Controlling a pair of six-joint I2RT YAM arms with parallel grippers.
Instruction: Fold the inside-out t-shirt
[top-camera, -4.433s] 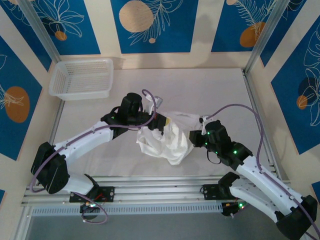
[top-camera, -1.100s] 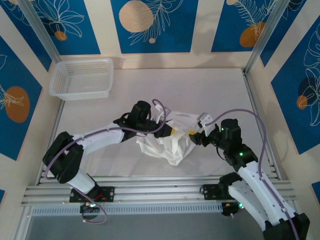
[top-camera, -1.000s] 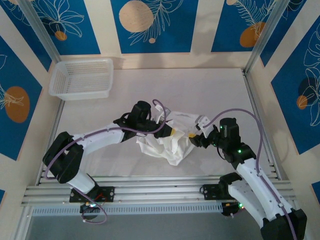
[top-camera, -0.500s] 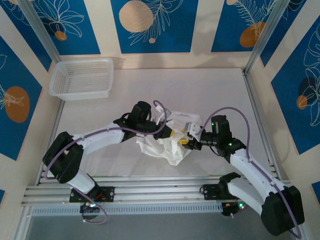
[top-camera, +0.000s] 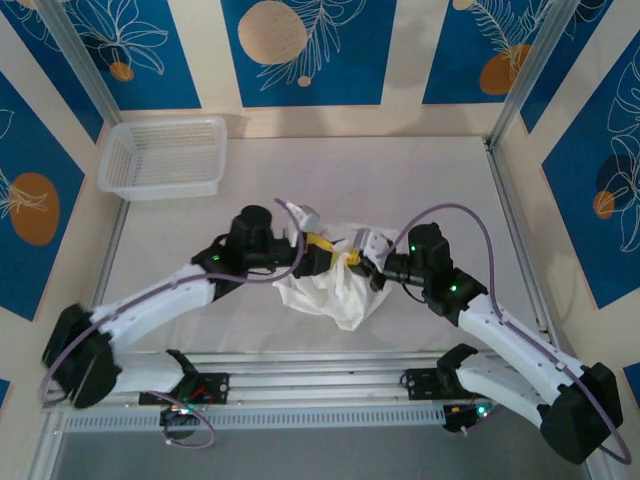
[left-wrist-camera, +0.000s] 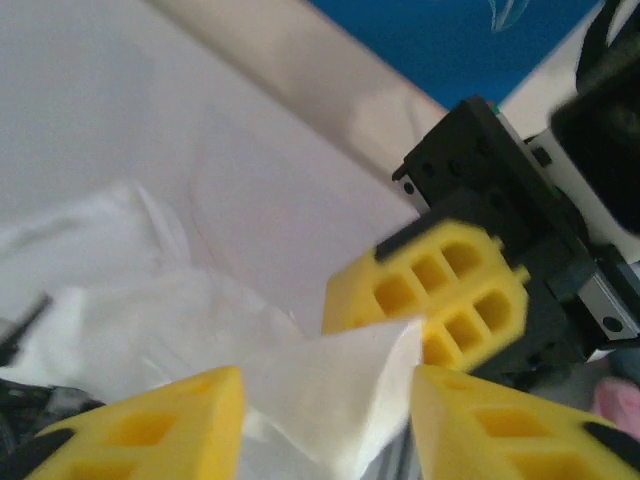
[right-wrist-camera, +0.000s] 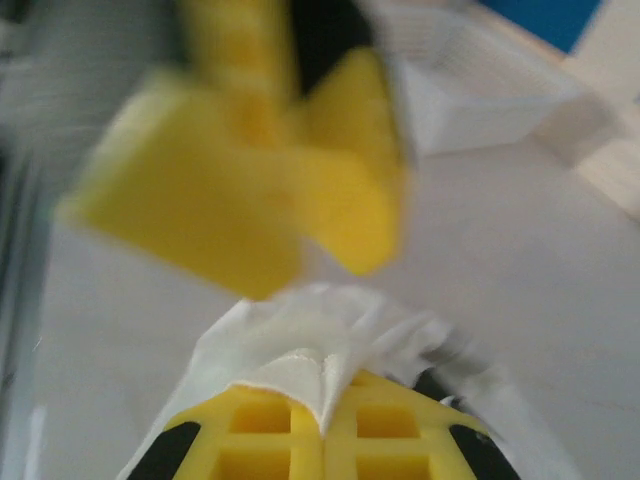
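I see the t-shirt (top-camera: 335, 285) crumpled mid table (top-camera: 430, 180). My right fingers (right-wrist-camera: 260, 430) clamp its fold; my left fingers (left-wrist-camera: 160, 430) stand apart around that corner, crowding them. The basket (top-camera: 160, 186) sits far-left, well apart.

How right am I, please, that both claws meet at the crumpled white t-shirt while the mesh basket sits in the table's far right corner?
Not quite: the top external view shows the mesh basket in the table's far left corner. The left claw and right claw do meet at the crumpled white t-shirt.
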